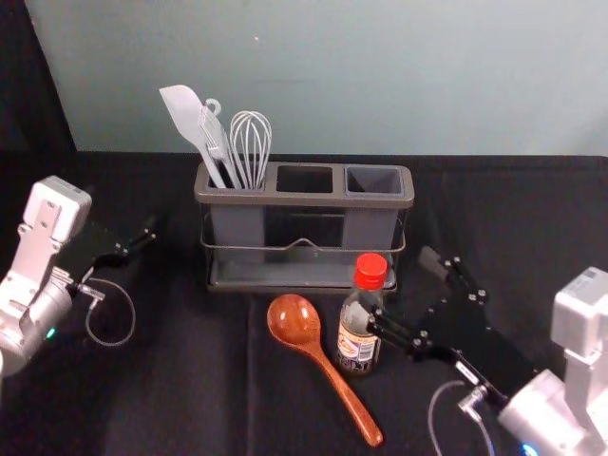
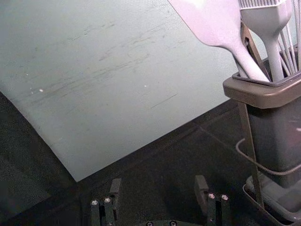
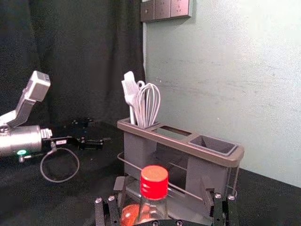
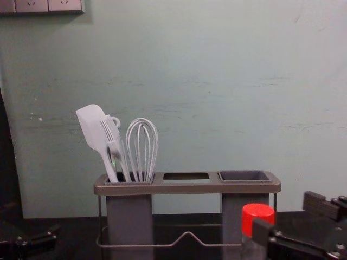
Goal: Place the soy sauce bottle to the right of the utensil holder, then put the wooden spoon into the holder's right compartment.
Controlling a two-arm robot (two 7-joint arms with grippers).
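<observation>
Open right jaws (image 1: 399, 288) beside bottle (image 1: 357, 346)

Red-capped bottle (image 1: 357, 344) stands upright, wooden spoon (image 1: 332, 372) lies before grey utensil holder (image 1: 304, 199).

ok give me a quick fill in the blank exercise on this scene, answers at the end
The clear glass bottle has a ____ cap. The glossy brown wooden spoon lies to the bottle's ____. The white wire whisk stands in the ____ compartment of the grey utensil holder. The open gripper beside the bottle is the robot's ____ one.

Missing words: red; left; left; right.
</observation>
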